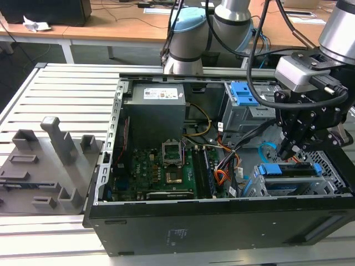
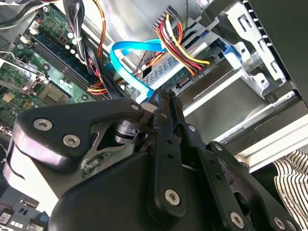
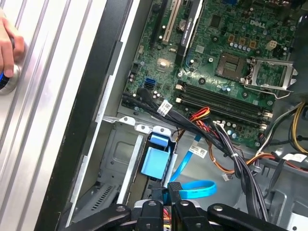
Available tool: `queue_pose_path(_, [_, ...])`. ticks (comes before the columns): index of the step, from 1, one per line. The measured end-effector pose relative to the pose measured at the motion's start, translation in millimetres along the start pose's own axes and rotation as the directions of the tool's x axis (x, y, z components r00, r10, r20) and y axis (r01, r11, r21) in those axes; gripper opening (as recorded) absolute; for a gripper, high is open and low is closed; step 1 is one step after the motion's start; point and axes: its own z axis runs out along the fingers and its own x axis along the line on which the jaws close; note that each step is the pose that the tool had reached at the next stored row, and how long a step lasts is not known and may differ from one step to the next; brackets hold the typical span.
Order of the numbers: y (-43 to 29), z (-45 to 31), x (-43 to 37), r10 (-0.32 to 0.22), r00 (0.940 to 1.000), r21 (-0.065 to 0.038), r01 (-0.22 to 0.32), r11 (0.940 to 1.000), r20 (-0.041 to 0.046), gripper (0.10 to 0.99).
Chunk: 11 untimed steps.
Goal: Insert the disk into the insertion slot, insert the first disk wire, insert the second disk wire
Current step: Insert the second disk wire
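gripper [image 1: 288, 148] pinched together on dark plug of second disk wire [image 1: 267, 148], just beside disk [image 1: 289, 169], disk seated in insertion slot [image 1: 334, 166] at exterior view's right, white label [image 1: 161, 93] noted on power supply [image 1: 152, 119], print illegible

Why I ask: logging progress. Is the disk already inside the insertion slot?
Yes, in the exterior view the disk, in its blue carrier, sits inside the perforated insertion slot.

slatted table [image 1: 66, 88] bears computer case [image 1: 222, 233], grey fixture [image 1: 33, 166].
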Motion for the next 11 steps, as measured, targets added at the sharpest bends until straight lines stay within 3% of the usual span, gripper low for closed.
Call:
queue_pose_path(4, [2.6,1.7,8.5,0.000,1.0000,0.000,0.000,1.0000,0.0000,0.165])
queue_pose_path(11, [2.4,6.2,9.0,0.011,0.9999,-0.001,-0.011,0.9999,0.0004,0.165])
